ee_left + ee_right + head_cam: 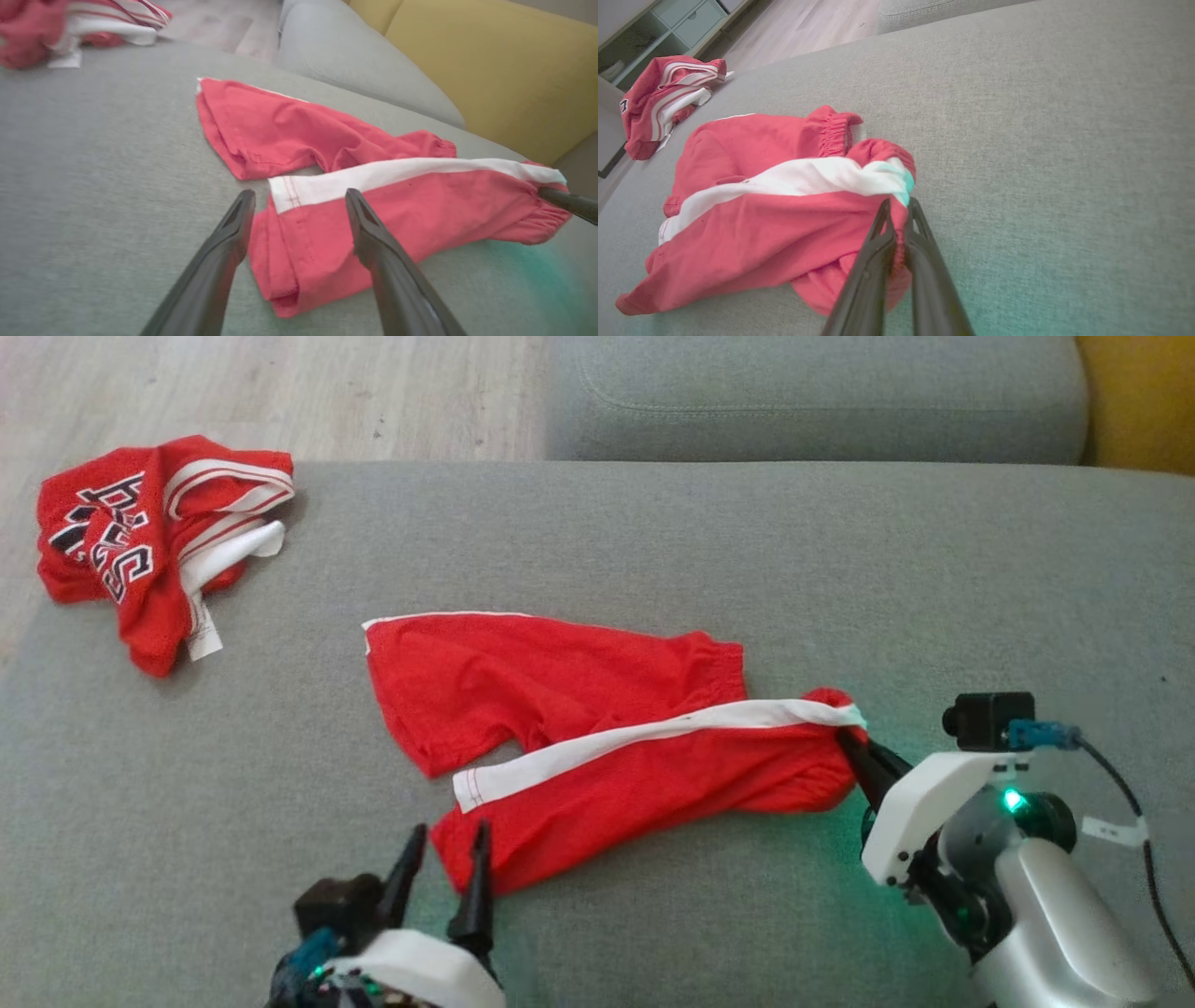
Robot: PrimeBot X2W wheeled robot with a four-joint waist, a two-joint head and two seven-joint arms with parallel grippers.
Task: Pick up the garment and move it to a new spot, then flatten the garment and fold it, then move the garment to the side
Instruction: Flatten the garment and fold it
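The thin red fabric shorts with a white side stripe [597, 709] lie rumpled at the centre of the frame on the grey woven sofa cushion [747, 541]. They are judged light, limp and prone to bunching, so hold is best taken at the hems and the elastic waistband [878, 151]. The right gripper [851, 739], reaching in from the lower right, is pinched on that waistband. The left gripper [448, 835], at the bottom edge, is spread wide either side of a leg hem [266, 252].
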